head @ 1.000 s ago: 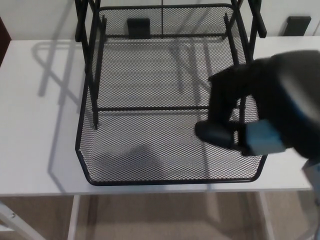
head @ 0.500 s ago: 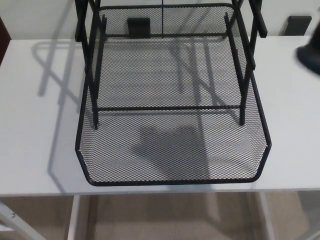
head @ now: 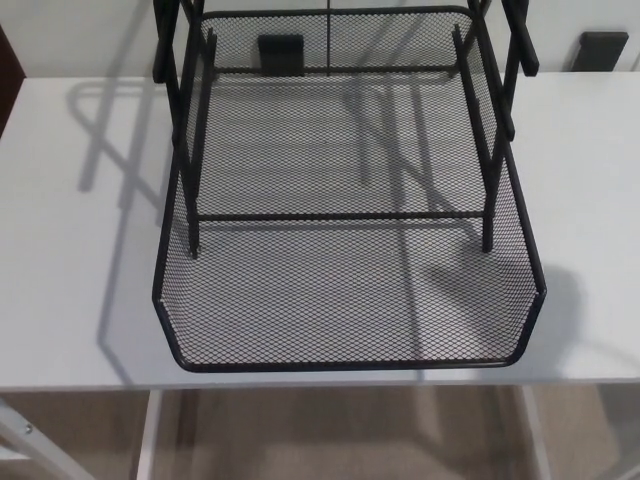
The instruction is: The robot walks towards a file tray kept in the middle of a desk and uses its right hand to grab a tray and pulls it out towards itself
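From my screen I see the black mesh tray [head: 350,300] lying in the middle of the frame, on the white desk [head: 80,260]. The tray is pulled out forward from the black file rack [head: 190,130], so its front part stands free toward the lower part of the picture, and its front rim reaches close to the near edge of the desk, at the lower centre. The rear part of the tray is under the rack, in the upper centre of the frame. Two front posts of the rack stand inside the tray outline, one at the left centre and one at the right centre, and a thin black crossbar [head: 340,215] runs between them across the mesh. The tray looks empty; through the mesh I see only the white desk surface and shadows. A soft grey shadow falls on the desk at the right of the tray, near its front right corner, and longer shadows of the rack fall on the desk at the upper left. At the top of the frame, behind the desk, two small dark rectangular things [head: 279,50] are seen, one at the upper centre-left through the mesh and one at the upper right corner; I cannot tell what they are. No hand of the robot is in the picture, neither left nor right, so I cannot say how their fingers stand or if they hold anything.
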Robot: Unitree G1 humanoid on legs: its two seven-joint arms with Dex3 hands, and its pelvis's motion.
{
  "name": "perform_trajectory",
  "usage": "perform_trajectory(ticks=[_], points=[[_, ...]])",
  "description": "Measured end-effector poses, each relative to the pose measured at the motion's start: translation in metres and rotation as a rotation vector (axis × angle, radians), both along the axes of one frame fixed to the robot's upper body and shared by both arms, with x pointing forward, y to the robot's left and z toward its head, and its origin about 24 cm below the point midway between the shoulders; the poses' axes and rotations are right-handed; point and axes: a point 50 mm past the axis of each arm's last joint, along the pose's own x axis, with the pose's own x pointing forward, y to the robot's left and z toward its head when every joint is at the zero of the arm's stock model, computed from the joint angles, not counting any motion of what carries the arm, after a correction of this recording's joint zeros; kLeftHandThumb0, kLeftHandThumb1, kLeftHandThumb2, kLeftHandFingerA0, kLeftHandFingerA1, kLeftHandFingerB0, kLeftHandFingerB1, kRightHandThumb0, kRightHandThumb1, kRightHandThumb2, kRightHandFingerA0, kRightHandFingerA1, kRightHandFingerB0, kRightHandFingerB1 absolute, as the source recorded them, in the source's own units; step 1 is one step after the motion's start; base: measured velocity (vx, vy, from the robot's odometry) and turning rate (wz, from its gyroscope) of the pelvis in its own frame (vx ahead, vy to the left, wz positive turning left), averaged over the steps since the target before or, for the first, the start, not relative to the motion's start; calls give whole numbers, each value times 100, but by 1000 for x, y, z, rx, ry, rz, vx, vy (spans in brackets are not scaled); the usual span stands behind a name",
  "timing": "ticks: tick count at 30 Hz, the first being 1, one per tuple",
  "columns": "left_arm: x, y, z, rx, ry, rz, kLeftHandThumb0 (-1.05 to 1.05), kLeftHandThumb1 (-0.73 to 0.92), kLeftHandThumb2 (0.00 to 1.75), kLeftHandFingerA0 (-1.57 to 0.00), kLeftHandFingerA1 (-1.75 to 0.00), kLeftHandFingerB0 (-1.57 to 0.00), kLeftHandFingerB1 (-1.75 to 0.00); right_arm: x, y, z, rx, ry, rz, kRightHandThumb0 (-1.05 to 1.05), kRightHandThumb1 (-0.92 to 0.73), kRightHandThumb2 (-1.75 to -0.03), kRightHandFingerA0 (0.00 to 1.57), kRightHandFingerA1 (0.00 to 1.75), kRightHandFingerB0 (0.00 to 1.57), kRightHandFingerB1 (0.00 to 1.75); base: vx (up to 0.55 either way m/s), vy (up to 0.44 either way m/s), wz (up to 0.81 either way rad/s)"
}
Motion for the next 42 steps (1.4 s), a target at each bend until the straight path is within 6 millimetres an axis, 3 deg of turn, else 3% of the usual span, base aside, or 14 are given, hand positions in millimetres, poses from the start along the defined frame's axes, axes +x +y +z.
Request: perform_trajectory(ticks=[3,4,7,9,10,16,21,22,23,36,38,39,40,42], points=[[1,0,0,0,-1,-1,-31,50,61,-41,-53,-15,-36,-14,-22,-16,73,82,-50,-35,-22,-85,157,135,147,125,0,0,0],[1,0,0,0,-1,0,-31,50,61,-40,-53,-15,-36,-18,-27,-23,94,114,-62,-35,-37,-60,157,113,153,96,0,0,0],[1,0,0,0,-1,-1,-32,50,61,-40,-53,-15,-36,-28,-38,-49,149,242,-78,-22,-40,-52,157,109,153,97,0,0,0],[2,0,0,0,-2,-1,-30,50,61,-40,-54,-14,-36,-33,-41,-63,178,312,-78,-31,-30,-86,147,129,142,122,0,0,0],[2,0,0,0,-4,-2,-21,36,83,-36,-62,-6,-47,-36,-42,-77,206,381,-71,-33,-39,-56,157,103,148,99,0,0,0],[7,0,1,0,-12,-4,-21,36,83,-36,-62,-6,-47,-50,-32,-143,317,674,3,-29,-38,-57,157,106,150,100,0,0,0],[11,0,2,-4,-18,-9,-21,37,83,-37,-62,-6,-47,-71,-4,-212,473,972,156,-26,-41,-54,157,104,146,99,0,0,0],[12,0,2,-5,-20,-11,-30,50,61,-41,-54,-15,-37,-77,7,-227,509,1038,209,-25,-41,-56,157,104,147,101,0,0,0],[13,0,3,-5,-22,-13,-20,37,84,-36,-61,-6,-47,-82,15,-237,534,1079,244,-24,-45,-55,157,100,144,97,0,0,0],[-6,7,-4,8,52,9,-21,37,84,-37,-62,-6,-47,-113,94,-314,678,1301,507,-35,-41,-61,157,106,135,93,0,0,0],[-7,7,-4,8,55,10,-21,37,84,-39,-63,-6,-47,-113,100,-319,675,1301,511,-52,-48,-60,111,88,86,81,0,0,0],[-8,7,-5,7,58,11,-21,37,84,-39,-63,-6,-47,-112,104,-323,677,1298,509,-62,-33,-88,78,86,55,74,0,0,0],[-9,7,-5,7,60,12,-22,37,84,-38,-63,-6,-47,-111,108,-327,678,1295,507,-65,-56,-58,54,82,43,73,0,0,0],[-10,6,-5,5,62,13,-21,37,84,-38,-63,-7,-47,-109,114,-334,674,1296,503,-69,-47,-78,43,79,35,72,0,0,0]])
